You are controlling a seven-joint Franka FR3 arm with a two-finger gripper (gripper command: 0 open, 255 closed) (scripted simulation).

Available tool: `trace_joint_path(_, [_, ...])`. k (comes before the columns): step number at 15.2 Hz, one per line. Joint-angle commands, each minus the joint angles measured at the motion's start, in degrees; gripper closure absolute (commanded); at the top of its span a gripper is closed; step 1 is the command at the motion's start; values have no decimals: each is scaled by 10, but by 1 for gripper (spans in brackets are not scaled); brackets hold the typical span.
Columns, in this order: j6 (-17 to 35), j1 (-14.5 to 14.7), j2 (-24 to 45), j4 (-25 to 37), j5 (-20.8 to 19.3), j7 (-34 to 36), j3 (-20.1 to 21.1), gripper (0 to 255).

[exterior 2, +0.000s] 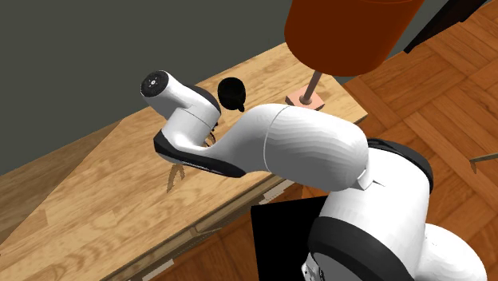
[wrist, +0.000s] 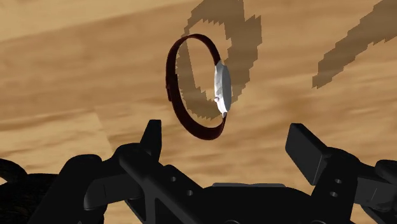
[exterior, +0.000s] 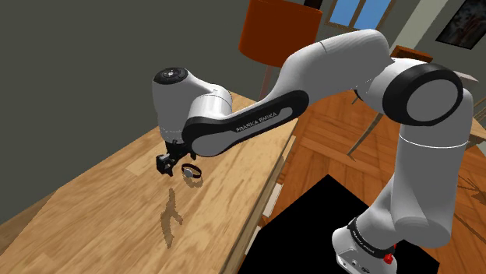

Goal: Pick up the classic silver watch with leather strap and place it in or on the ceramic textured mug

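Observation:
The watch [exterior: 191, 173] lies on the wooden table [exterior: 93, 194]; its dark strap forms a closed loop standing on edge. In the wrist view the watch [wrist: 221, 89] shows a silver face and a dark red-brown strap. My gripper [wrist: 227, 132] is open, and the watch sits just ahead of the gap between the fingers [wrist: 151, 135], untouched. In the shoulder view the gripper [exterior: 166, 165] hangs low over the table, right beside the watch on its left. A dark mug [exterior 2: 232, 93] stands further back on the table, beyond the arm.
A lamp with an orange shade [exterior 2: 351, 32] stands on a small base [exterior 2: 307, 97] at the table's far end, near the mug. The table's edge [exterior: 265, 194] runs beside the black stand [exterior: 311, 226]. Wood floor lies beyond.

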Motion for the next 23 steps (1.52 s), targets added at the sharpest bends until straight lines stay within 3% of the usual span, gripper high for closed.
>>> trace_joint_path(1, [2, 0, 1, 0, -1, 0, 0, 0])
trace_joint_path(6, [2, 0, 1, 0, -1, 0, 0, 0])
trace_joint_path(7, [2, 0, 1, 0, -1, 0, 0, 255])
trace_joint_path(16, [2, 0, 1, 0, -1, 0, 0, 255])
trace_joint_path(23, [-40, -4, -22, 22, 16, -14, 8, 255])
